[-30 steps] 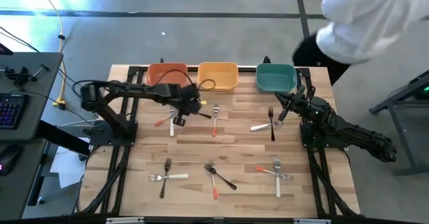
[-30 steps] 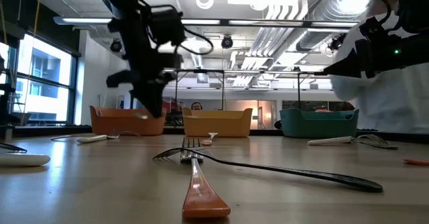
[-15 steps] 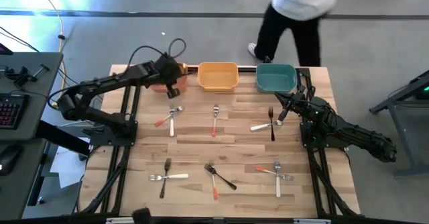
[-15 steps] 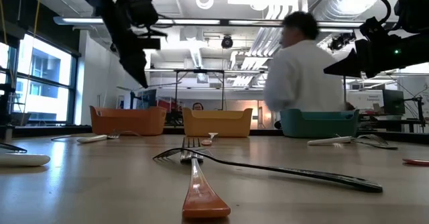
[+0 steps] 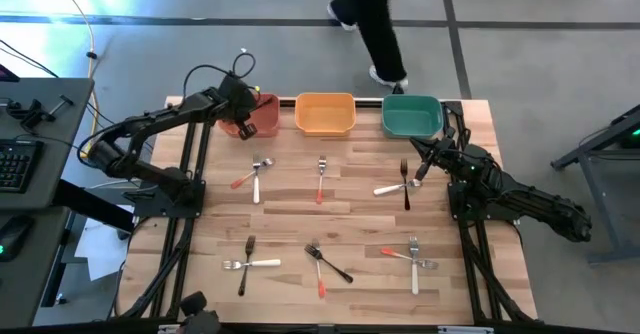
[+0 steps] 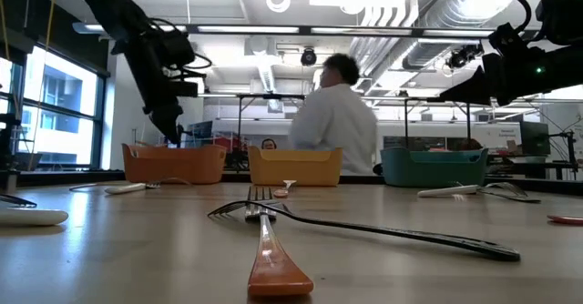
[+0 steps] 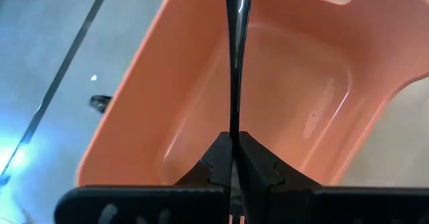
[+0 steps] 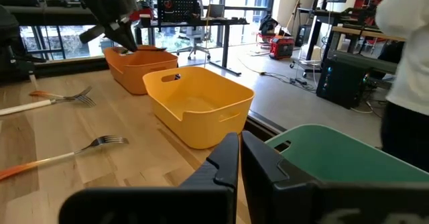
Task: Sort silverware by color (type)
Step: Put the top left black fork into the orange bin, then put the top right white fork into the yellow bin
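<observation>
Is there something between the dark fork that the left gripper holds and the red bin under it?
Nothing visible. The left gripper grips the dark fork directly above the red bin, whose inside shows bare.

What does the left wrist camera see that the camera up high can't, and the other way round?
Only the left wrist view shows the dark fork pinched between the left gripper's fingers, hanging over an empty bin. Only the high view shows the forks on the table, the yellow bin, green bin, the right gripper and a person walking past. Both show the red bin.
</observation>
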